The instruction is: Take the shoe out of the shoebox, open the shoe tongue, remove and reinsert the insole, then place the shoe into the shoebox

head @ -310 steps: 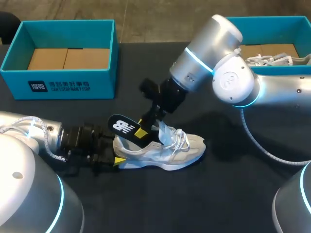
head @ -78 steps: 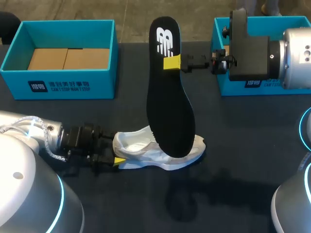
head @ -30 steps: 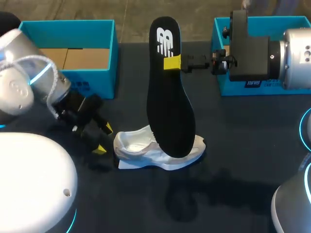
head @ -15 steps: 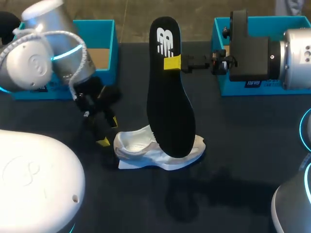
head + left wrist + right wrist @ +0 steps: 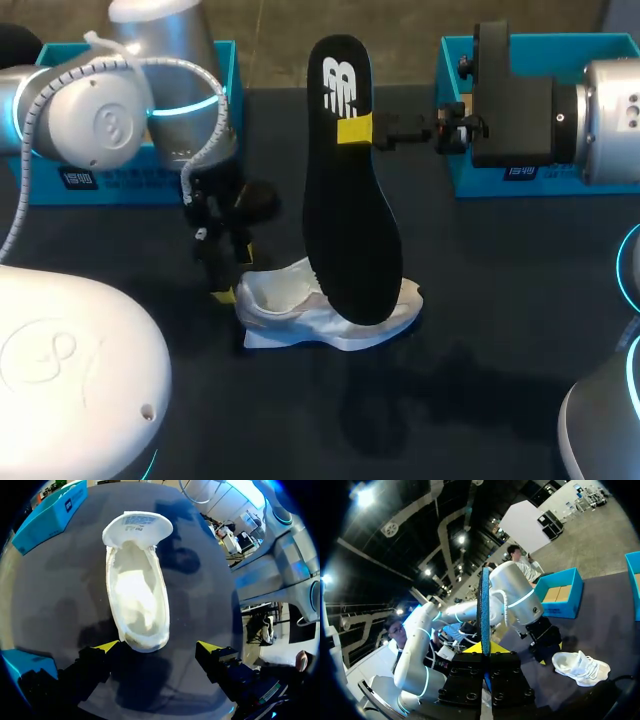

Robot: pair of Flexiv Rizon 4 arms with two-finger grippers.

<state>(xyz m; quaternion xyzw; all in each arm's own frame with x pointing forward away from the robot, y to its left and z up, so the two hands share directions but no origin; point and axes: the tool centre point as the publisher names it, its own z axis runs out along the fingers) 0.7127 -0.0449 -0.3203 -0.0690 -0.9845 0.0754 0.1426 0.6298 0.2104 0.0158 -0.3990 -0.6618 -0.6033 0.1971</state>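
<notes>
Left wrist view: shoe is lying on the surface, heel ahead of the open left hand, toe pointing away; right hand is gripping the insole upright above.

Head view: light is even and moderate, falling from overhead. The dark table carries soft shadows, one toward the near edge below the shoe and insole, another beside the left arm. Glare noted on the arm's silver shell.

Left wrist view: light is strong. The shoe's white lining is washed out and its detail lost. Dark shadows lie on the table ahead of the toe and around the heel.

Right wrist view: dim overall, with hard bright points overhead. The insole's edge is lit, the rest dark.
</notes>
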